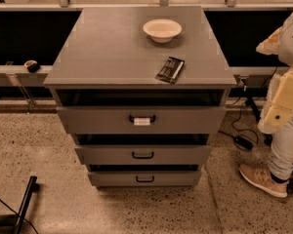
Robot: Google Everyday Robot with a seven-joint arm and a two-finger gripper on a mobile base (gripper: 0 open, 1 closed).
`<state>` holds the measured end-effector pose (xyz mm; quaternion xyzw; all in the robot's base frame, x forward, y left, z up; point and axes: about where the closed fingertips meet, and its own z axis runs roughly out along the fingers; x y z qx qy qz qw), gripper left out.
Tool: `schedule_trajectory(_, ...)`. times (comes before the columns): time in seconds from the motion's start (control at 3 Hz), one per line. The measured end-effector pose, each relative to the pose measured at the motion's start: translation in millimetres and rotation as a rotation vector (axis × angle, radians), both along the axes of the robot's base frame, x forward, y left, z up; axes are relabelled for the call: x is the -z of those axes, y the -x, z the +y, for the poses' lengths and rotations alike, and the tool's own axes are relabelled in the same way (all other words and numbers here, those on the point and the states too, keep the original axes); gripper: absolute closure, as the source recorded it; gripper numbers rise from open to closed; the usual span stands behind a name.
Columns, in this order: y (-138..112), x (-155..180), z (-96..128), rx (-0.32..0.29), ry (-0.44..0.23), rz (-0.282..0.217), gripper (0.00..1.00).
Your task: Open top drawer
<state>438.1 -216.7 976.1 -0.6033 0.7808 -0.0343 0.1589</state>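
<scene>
Three grey drawers stack in the front of one cabinet. The top drawer [97, 120] is the widest and tallest of them and sits just under the cabinet top [112, 48], a little below the centre of the view. Its dark handle [142, 117] is at the middle of its front and carries a small white tag [142, 122]. A dark gap runs between the drawer's upper edge and the slab above; I cannot tell how far out it stands. At six o'clock from it come the middle drawer [185, 155] and then the bottom drawer [176, 178], each narrower, each with a plain black handle and a dark slit above.

On the cabinet top, at twelve o'clock from the tagged handle, a pale bowl [162, 30] stands upright near the far edge. A dark flat packet [170, 69] lies at six o'clock from the bowl, apart from it and close to the front edge.

At three o'clock from the cabinet a person [283, 130] in pale trousers stands on the speckled floor [39, 145], one tan shoe [262, 180] showing, with black cables [241, 140] between shoe and cabinet. At nine o'clock a small dark round object [31, 66] rests on a ledge. At seven o'clock a dark slanted bar [25, 204] crosses the floor.

The gripper is in view at the right edge, beside the cabinet top, and its jaws are fully open.
</scene>
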Motion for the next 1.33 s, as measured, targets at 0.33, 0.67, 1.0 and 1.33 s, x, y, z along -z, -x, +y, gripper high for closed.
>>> schedule_trajectory(0.33, 0.0, 0.0, 0.0, 0.000, 0.000, 0.000, 0.00)
schedule_trajectory(0.67, -6.5, 25.0, 10.8, -0.021, -0.046, -0.012, 0.00)
schedule_trajectory(1.0, 1.6, 92.5, 38.9, -0.097, -0.171, 0.005, 0.00)
schedule_trajectory(1.33, 4.0, 115.1, 45.3, -0.102, -0.190, -0.001, 0.00)
